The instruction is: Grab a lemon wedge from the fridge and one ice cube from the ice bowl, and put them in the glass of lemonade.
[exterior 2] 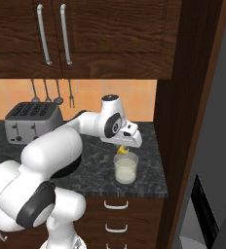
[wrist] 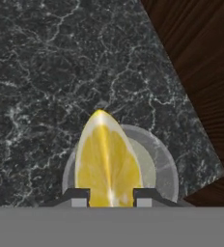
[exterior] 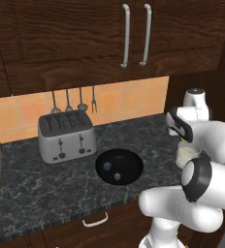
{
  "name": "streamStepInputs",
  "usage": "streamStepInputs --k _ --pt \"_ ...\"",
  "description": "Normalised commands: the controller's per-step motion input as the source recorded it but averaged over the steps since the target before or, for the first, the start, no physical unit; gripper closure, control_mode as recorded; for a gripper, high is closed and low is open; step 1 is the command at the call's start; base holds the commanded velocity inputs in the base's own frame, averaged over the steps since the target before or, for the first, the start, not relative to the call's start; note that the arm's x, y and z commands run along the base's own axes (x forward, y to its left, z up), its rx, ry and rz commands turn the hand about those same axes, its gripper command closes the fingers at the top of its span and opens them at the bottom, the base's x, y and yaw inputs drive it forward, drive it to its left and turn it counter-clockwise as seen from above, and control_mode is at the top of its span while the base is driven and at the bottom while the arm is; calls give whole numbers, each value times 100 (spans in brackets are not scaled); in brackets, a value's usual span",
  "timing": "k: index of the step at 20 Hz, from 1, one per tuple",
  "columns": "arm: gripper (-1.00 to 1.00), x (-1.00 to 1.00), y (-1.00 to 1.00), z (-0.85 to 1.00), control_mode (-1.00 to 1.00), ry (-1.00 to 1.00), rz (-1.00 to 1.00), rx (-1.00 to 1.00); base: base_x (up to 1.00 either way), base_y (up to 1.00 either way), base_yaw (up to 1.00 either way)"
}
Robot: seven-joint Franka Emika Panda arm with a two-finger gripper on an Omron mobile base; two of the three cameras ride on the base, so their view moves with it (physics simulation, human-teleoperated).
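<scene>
The gripper (wrist: 107, 198) is closed on the lemon wedge (wrist: 107, 161) just above the glass of lemonade (exterior 2: 125, 168), so it should release only when centred over the rim.

No readable text, label or number appears anywhere.

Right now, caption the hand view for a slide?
Gripper holds lemon wedge directly above the glass of lemonade.

The counter (exterior: 46, 189) is overlooked from behind the arm by both base views, left and right, with the toaster (exterior: 67, 135) shared. The glass of lemonade (wrist: 162, 164) is viewed closely from straight above by the hand camera.
</scene>
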Motion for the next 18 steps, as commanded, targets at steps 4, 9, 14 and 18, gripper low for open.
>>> streamStepInputs --k 4,9,14,18 --pt "-100 0 0 0 -100 0 0 0 0 0 0" --pt "-100 0 0 0 -100 0 0 0 0 0 0" --pt "-100 -17 0 16 -100 -1 1 2 0 0 0" --pt "-100 -10 0 31 -100 -1 6 4 0 0 0"
